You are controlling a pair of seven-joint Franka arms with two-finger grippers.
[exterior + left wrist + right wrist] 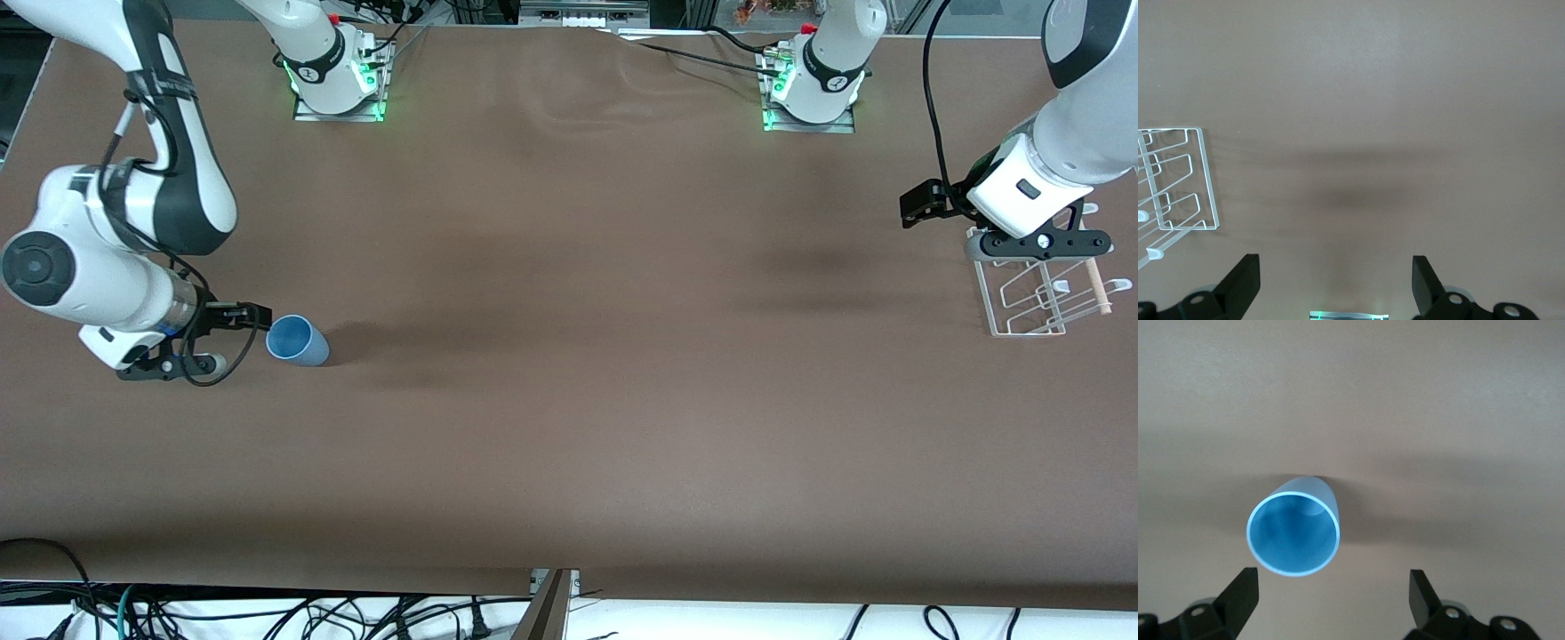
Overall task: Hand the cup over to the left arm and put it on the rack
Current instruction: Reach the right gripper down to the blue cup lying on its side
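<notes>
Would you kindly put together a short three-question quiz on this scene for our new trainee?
1. True or false: the cup is clamped in the right pincer.
2. Which end of the table holds the rack? A) the right arm's end B) the left arm's end C) the middle
3. Fill in: both pincers have their jaws ____.

Key
1. False. The cup stands on the table just beside the open right pincer, untouched; the right wrist view looks into its open mouth.
2. B. The left pincer hangs over the rack's edge there.
3. Open. Neither holds anything.
</notes>
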